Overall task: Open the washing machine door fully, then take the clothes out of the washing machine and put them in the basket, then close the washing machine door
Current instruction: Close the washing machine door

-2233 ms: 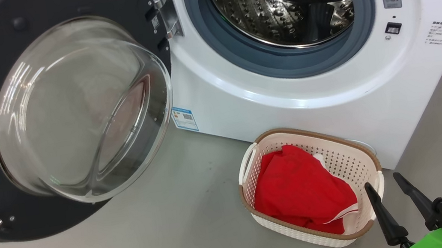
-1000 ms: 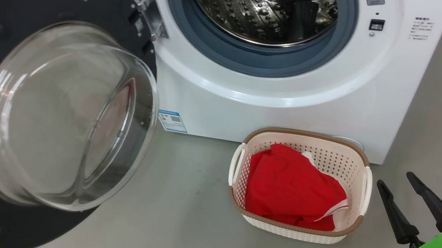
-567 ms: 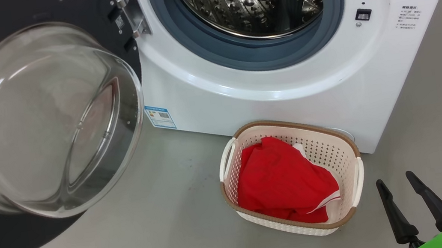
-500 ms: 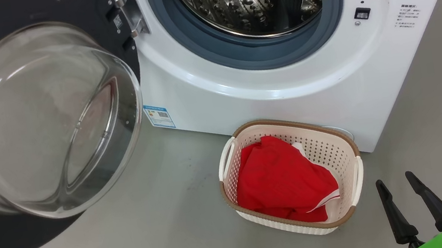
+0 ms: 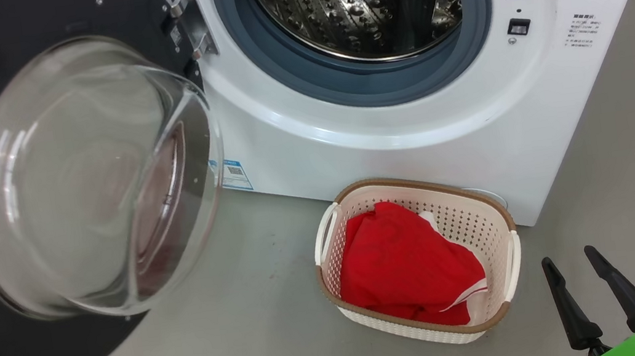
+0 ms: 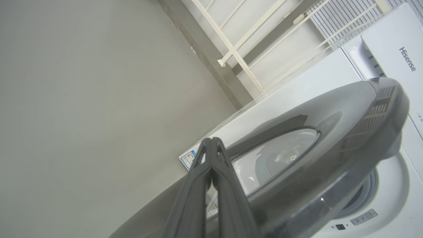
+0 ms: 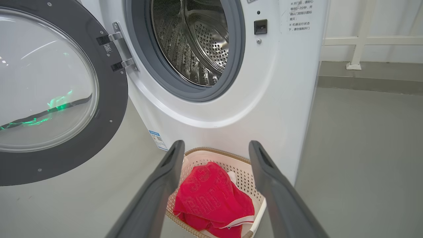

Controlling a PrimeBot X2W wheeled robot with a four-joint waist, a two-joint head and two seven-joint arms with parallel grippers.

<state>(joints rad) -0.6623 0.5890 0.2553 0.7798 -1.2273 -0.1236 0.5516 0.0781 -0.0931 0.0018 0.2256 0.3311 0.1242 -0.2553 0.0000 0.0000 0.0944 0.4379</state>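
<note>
Our left gripper (image 6: 211, 142) is clenched empty by the open washing machine door (image 5: 88, 179); our right gripper (image 5: 568, 257) gapes beside the basket (image 5: 473, 224) holding red clothes (image 5: 404, 265).

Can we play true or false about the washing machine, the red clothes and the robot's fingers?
1. The red clothes are in the basket. True.
2. The washing machine door is closed. False: it stands wide open, to the left of the opening.
3. The right gripper has its fingers spread apart. True.
4. The washing machine's drum is stuffed with clothes. False: the part in view holds no clothes.
5. The left gripper is holding a red shirt. False: its fingers are pressed together with nothing between them.
</note>
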